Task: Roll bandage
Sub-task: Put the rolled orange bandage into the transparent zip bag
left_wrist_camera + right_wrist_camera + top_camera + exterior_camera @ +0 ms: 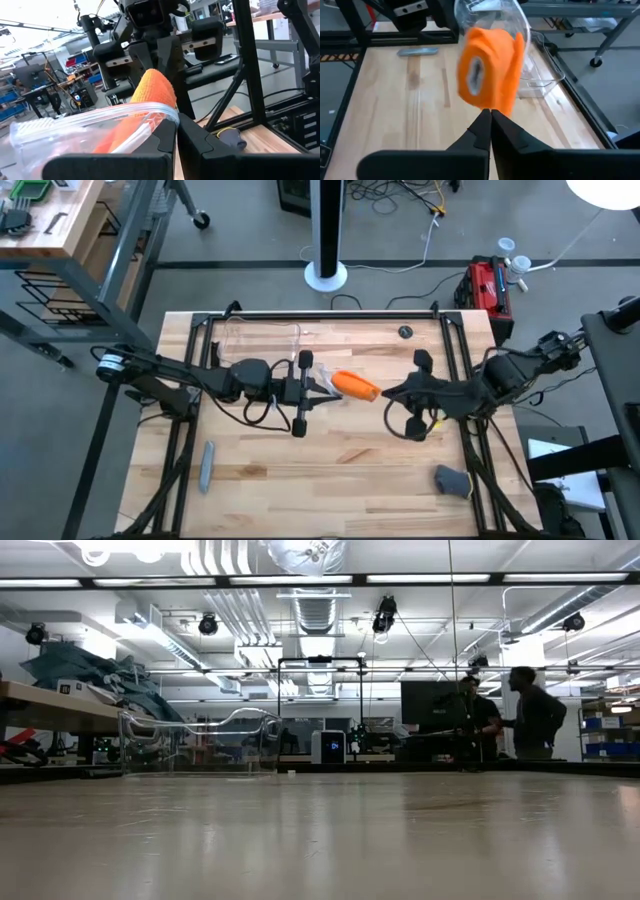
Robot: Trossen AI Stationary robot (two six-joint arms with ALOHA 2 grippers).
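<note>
The orange bandage (356, 386) is a stubby roll held in the air over the table's middle, between my two grippers. Its left part sits inside a crinkled clear plastic wrap (85, 125), and its rounded end (156, 85) sticks out of the wrap. My left gripper (322, 387) comes from the table's left and is shut on the wrap. My right gripper (386, 393) comes from the right and is shut at the roll's right end. In the right wrist view the roll's end face with its grey core (475, 75) points at the camera. The low view shows neither gripper nor bandage. My left gripper pinches the clear wrap (150, 117) between its two fingers, coming level from the table's left. Orange bandage shows through the wrap beside the fingers; whether the fingers also have the fabric, I cannot tell. Wrap and roll are lifted clear of the table. My right gripper is shut on nothing, its two fingertips just short of the bandage's lower edge (492, 106), right below the end face. The fingers come about level from the table's right. The roll stands above the fingertips, clear of the table.
A grey bar (207, 465) lies near the table's front left. A grey lump (452, 479) lies at the front right. A clear plastic tray (265, 335) and a small dark disc (404, 332) sit toward the far edge. People (520, 715) stand far behind the table.
</note>
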